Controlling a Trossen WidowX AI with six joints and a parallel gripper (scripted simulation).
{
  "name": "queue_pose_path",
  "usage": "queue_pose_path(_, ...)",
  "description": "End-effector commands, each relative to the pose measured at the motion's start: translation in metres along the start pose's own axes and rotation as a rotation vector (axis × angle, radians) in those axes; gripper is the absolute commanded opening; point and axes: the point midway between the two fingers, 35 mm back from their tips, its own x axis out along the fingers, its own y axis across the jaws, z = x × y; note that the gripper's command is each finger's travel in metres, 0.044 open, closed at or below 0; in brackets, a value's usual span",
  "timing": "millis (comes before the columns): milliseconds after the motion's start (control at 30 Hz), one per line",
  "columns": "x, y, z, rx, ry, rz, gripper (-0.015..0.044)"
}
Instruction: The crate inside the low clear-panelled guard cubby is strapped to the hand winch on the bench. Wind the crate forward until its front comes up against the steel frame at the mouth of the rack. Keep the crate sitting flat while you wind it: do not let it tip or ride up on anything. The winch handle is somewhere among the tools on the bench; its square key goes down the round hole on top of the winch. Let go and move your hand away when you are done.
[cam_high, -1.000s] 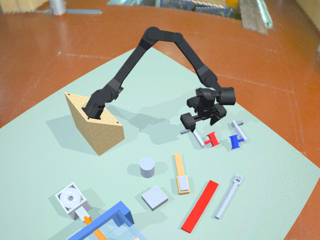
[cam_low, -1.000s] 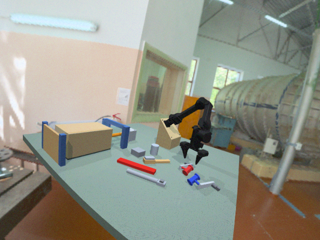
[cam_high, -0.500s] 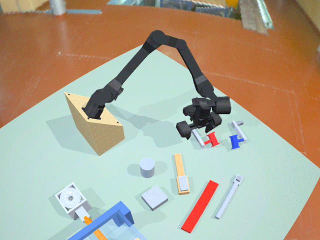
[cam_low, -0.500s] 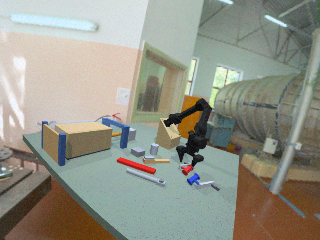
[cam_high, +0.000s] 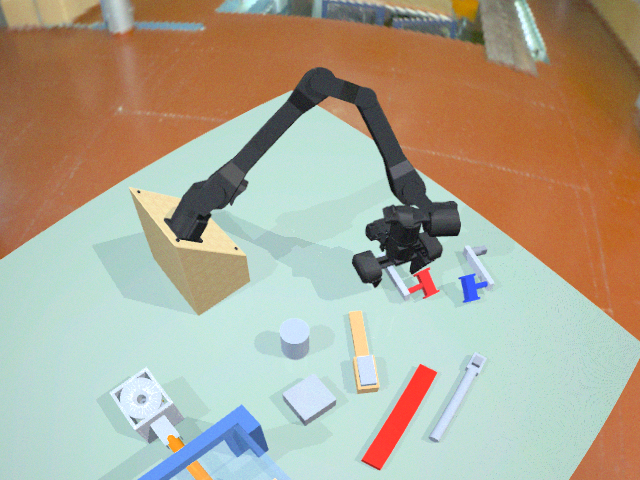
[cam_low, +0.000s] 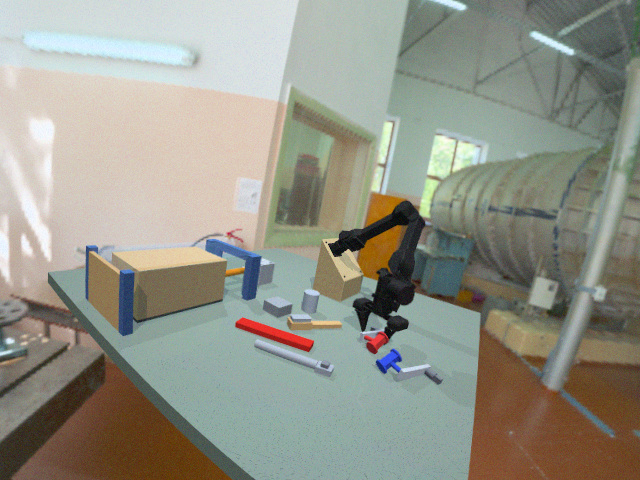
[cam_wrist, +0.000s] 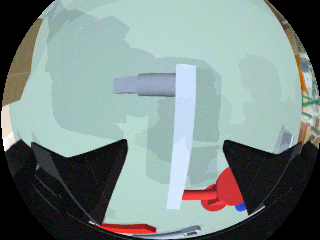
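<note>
The crank handle with a red grip (cam_high: 427, 283) (cam_low: 377, 342) (cam_wrist: 230, 186) lies on the bench; its pale bar (cam_high: 397, 281) (cam_wrist: 185, 130) ends in a grey shank (cam_wrist: 156, 84) with a squared tip. My gripper (cam_high: 395, 276) (cam_low: 376, 333) (cam_wrist: 178, 146) is open above it, fingers either side of the bar, nothing held. A similar handle with a blue grip (cam_high: 469, 288) (cam_low: 388, 361) lies beside it. The winch (cam_high: 142, 397) (cam_low: 266, 272) has an empty round top hole. An orange strap (cam_high: 191, 459) (cam_low: 235, 271) runs to the flat crate (cam_low: 175, 279), which sits back from the blue mouth frame (cam_high: 206, 439) (cam_low: 251, 276).
A grey cylinder (cam_high: 294, 338) (cam_low: 310, 301), grey block (cam_high: 309, 397) (cam_low: 277, 305), wooden-handled tool (cam_high: 359, 333) (cam_low: 325, 324), red bar (cam_high: 400, 415) (cam_low: 273, 334) and grey socket-ended bar (cam_high: 454, 403) (cam_low: 289, 354) lie between the handles and cubby. The arm stands on a wooden pedestal (cam_high: 217, 279) (cam_low: 336, 281).
</note>
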Motion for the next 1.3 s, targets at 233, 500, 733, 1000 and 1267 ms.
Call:
queue_pose_path(233,-0.0011,-0.0003,-0.0003,0.0,0.001,-0.001,0.0373)
queue_pose_path(500,-0.0011,-0.0003,-0.0003,0.0,0.001,-0.001,0.032)
queue_pose_path(733,-0.0011,-0.0003,-0.0003,0.0,0.001,-0.001,0.0273)
queue_pose_path(1000,-0.0011,-0.0003,-0.0003,0.0,0.001,-0.001,0.022)
queue_pose_path(1267,-0.0011,-0.0003,-0.0003,0.0,0.001,-0.001,0.0167)
